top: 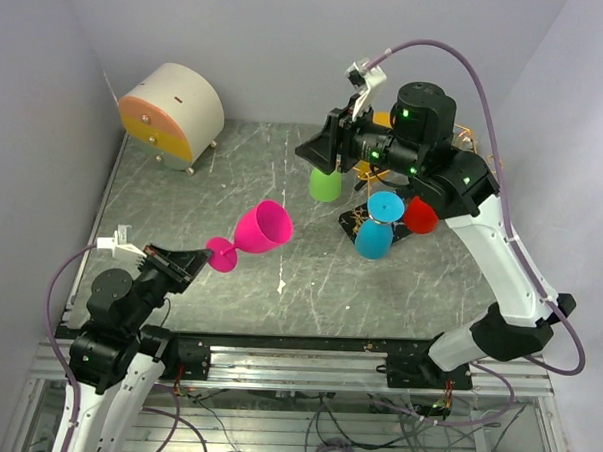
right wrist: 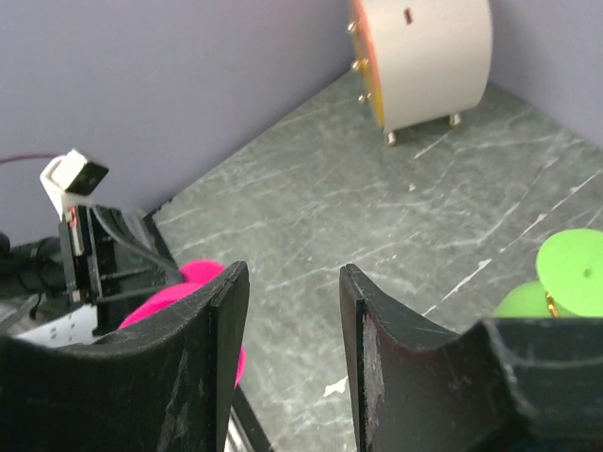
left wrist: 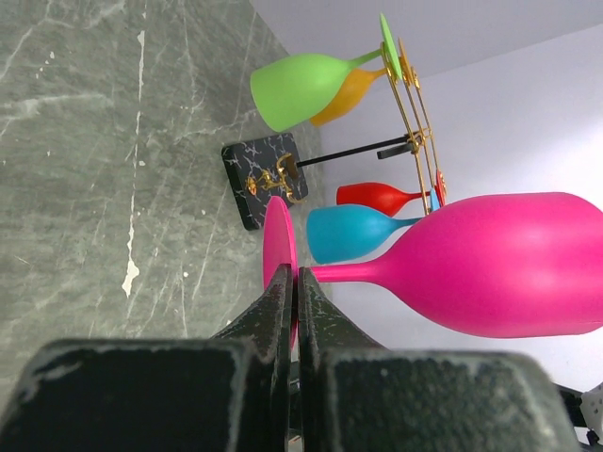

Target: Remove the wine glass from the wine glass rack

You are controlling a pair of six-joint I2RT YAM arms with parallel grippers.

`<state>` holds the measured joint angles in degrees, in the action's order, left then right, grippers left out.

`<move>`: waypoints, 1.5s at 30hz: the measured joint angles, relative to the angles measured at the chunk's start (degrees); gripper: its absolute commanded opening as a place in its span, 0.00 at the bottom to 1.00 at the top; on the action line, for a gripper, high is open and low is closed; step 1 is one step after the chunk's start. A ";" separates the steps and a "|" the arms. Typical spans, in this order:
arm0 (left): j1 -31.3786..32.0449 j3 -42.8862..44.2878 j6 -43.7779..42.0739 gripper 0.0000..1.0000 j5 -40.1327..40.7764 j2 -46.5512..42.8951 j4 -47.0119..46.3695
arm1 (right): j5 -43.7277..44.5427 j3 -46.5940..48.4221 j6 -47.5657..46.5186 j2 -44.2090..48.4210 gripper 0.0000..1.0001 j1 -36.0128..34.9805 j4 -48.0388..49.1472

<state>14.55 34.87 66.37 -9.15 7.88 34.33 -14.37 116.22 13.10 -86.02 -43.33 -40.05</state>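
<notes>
while left gripper (left wrist: 294, 282) pinches flat foot of bright pink plastic wine glass (left wrist: 490, 268), glass hangs sideways in air over grey marbled table (top: 182, 201), well apart from thin gold wire wine glass rack (left wrist: 250, 188) on black base. removal looks done. likely next: hand glass over to right gripper. right gripper (right wrist: 289, 278) spread, holding nothing, above rack. left wrist view shows foot clamp, plus green glass (left wrist: 297, 89), orange glass (left wrist: 349, 94), red glass (left wrist: 372, 196), blue glass (left wrist: 349, 234) hanging from rack. top view alone shows both arms.

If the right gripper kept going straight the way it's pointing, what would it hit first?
Probably the bare table, between the pink glass and the round cabinet; depth is unclear.
</notes>
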 measured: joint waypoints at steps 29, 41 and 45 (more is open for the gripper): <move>0.00 2.47 -2.71 0.07 3.17 -1.60 1.62 | -25.35 -11.15 -0.17 -3.52 0.34 0.26 0.22; 0.00 4.72 -4.09 0.32 5.60 0.33 3.69 | -21.79 -9.20 -1.55 -9.31 0.00 -3.41 -0.81; 0.02 10.14 -6.05 0.41 12.24 2.58 10.47 | -18.56 -5.44 -1.55 -11.10 0.00 -4.00 -2.12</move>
<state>14.57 45.01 60.31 3.09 10.46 44.80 -32.93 110.78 11.55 -97.12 -47.33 -42.17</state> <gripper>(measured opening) 0.376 0.020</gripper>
